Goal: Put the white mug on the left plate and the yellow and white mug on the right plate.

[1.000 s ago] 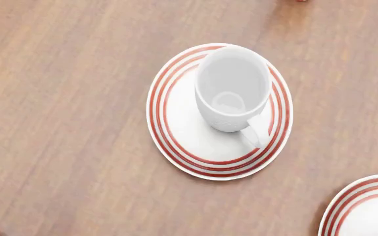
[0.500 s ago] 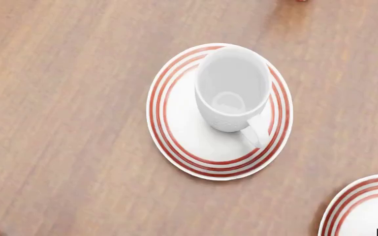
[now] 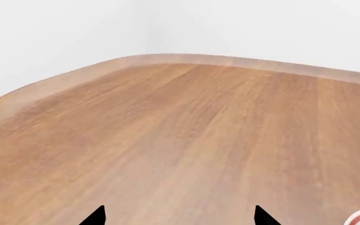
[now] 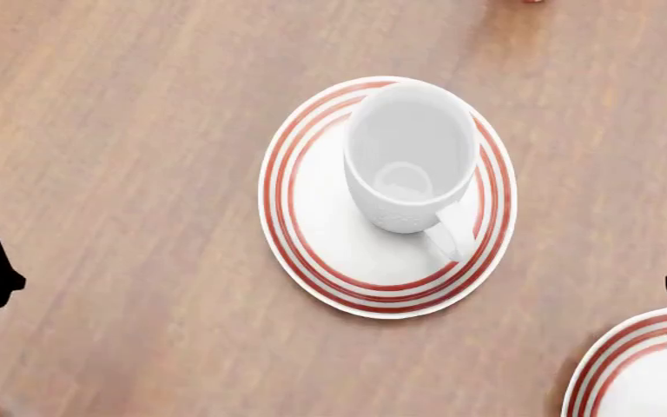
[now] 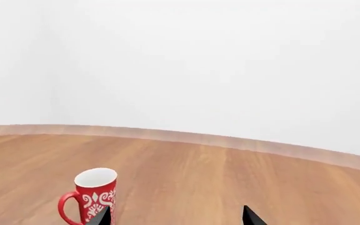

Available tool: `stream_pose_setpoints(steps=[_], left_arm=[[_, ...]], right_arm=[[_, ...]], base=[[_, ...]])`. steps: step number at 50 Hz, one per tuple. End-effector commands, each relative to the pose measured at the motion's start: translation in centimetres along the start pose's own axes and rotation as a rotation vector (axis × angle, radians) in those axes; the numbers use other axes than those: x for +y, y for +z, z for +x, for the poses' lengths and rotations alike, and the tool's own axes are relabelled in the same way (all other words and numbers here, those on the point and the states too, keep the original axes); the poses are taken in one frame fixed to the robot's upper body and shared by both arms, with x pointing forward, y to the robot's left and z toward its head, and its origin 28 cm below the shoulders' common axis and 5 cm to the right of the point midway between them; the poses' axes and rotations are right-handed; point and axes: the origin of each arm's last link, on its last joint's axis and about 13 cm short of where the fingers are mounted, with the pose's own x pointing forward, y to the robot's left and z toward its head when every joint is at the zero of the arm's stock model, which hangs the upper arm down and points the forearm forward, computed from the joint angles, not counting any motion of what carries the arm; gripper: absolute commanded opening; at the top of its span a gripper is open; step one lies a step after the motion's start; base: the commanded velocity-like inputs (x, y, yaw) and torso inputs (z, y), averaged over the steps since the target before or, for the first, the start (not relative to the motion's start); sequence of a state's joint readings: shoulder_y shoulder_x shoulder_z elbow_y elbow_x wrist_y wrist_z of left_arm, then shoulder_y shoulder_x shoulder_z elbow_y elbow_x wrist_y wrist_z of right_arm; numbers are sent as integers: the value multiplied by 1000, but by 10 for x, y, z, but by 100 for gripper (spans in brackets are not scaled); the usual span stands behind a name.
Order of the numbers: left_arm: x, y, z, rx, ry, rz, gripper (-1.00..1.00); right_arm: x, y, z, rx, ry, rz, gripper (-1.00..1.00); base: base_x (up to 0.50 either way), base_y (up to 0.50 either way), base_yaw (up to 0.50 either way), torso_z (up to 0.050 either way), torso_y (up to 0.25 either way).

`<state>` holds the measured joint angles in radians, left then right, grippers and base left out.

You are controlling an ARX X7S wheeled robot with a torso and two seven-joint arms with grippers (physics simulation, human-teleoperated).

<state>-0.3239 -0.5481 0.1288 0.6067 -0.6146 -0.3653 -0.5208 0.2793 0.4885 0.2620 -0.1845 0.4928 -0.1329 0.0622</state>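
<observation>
1. The white mug [image 4: 412,156] stands upright on the left plate [image 4: 310,252] at the centre of the head view, set toward the plate's upper right, its loop handle pointing toward the lower right of the frame.
2. The right plate [image 4: 617,365] shows only as an arc in the lower right corner of the head view; the whitish sliver on it at the frame's edge is likely the yellow and white mug.
3. The left gripper [image 3: 178,216] has its two dark fingertips well apart over bare wooden table [image 3: 186,136] — nothing between them.
4. The right gripper [image 5: 176,216] is likewise spread and empty, with a red patterned mug [image 5: 91,196] standing beside one fingertip at the lower left of its wrist view.
5. Judging by its glossy glaze, a mug like these should be rigid, slick and breakable — clamping across the rim wall or the handle looks safest.
</observation>
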Motion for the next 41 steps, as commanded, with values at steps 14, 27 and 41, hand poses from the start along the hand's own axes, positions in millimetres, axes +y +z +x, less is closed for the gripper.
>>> stream_pose_setpoints(steps=[14,27,41], left_arm=[[-16,52,34,-52,-66,-43,100],[-21,97,42,-145,-74,-80,100],[-16,124,38,-206,-64,-120,100]], right_arm=[[11,64,38,-102,28,-62,100],[24,109,51,-178,74,-86,100],[41,141,54,-243,136,-95,100]], base=[[0,0,0,0,0],[0,0,0,0,0],[0,0,0,0,0]])
